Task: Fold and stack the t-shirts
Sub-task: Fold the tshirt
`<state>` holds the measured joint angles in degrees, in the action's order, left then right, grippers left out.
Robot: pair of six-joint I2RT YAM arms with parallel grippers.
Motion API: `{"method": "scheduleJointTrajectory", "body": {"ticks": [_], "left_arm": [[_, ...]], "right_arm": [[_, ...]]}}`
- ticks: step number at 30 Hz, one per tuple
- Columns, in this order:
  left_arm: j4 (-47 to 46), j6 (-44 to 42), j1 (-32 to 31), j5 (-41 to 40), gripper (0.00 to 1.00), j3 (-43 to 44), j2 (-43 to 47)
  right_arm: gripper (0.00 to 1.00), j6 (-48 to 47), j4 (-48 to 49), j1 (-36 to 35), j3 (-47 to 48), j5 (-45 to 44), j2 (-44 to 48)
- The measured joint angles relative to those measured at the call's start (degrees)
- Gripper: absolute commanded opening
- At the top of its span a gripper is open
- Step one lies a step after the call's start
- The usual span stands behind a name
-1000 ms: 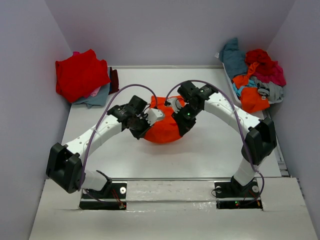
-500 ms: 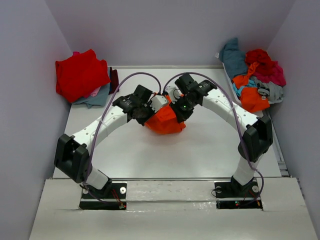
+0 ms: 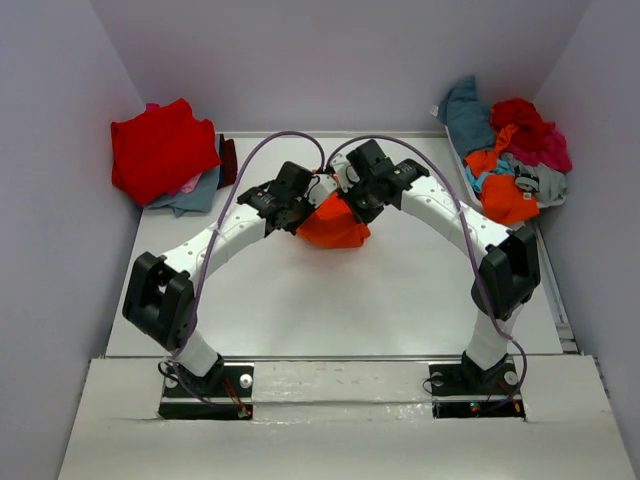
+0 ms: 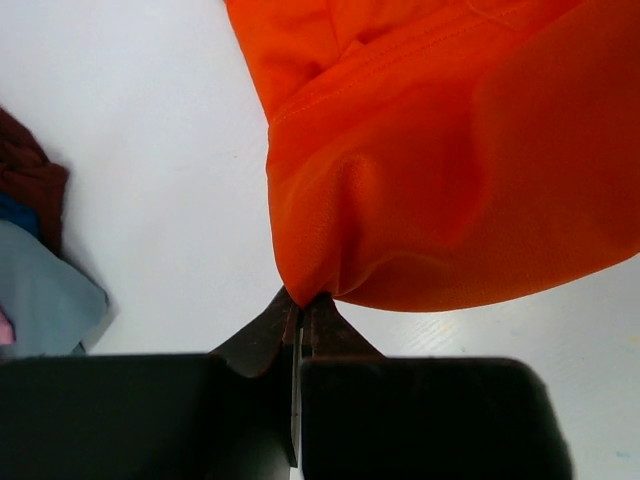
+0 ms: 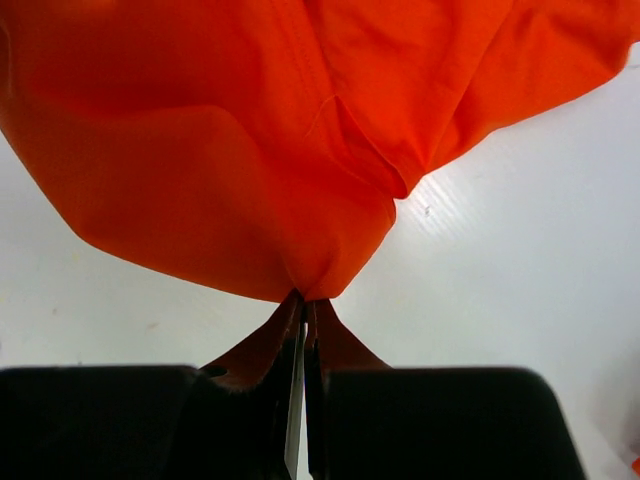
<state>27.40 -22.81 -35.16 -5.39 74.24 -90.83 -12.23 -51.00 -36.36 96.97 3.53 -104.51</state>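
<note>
Left pincer (image 4: 300, 306) and right pincer (image 5: 304, 302), each clamped on the orange t-shirt (image 3: 336, 228), are converging and carrying its edge farther across the bench (image 3: 300, 300), so the fold is probably progressing.

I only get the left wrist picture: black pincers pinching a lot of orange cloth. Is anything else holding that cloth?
Observer: Yes. The right gripper is shut on another fold of the orange t-shirt; its own wrist view shows that.
Operator: So where are the two arms?
Observer: From above, both arms reach in to the middle of the table, wrists close together, with the shirt bunched between them.
Operator: Are there more clothes around?
Observer: A heap of t-shirts, unfolded, in red, orange, teal, magenta and grey, lies at the table's far right edge.
</note>
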Motion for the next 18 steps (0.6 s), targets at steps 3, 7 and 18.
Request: {"method": "scheduleJointTrajectory", "body": {"ticks": [3,7,18], "left_arm": [[-2.1,0.5,0.0,-2.4,0.06,1.0,-0.7],[-4.2,0.7,0.0,-4.7,0.06,2.4,-1.8],[-3.2,0.6,0.0,-3.9,0.06,4.1,-3.1]], "right_arm": [[0.07,0.0,3.3,0.3,-0.1,-2.8,0.0],[0.07,0.0,6.6,0.7,-0.1,-5.6,0.0],[0.07,0.5,6.6,0.9,0.0,-4.8,0.0]]}}
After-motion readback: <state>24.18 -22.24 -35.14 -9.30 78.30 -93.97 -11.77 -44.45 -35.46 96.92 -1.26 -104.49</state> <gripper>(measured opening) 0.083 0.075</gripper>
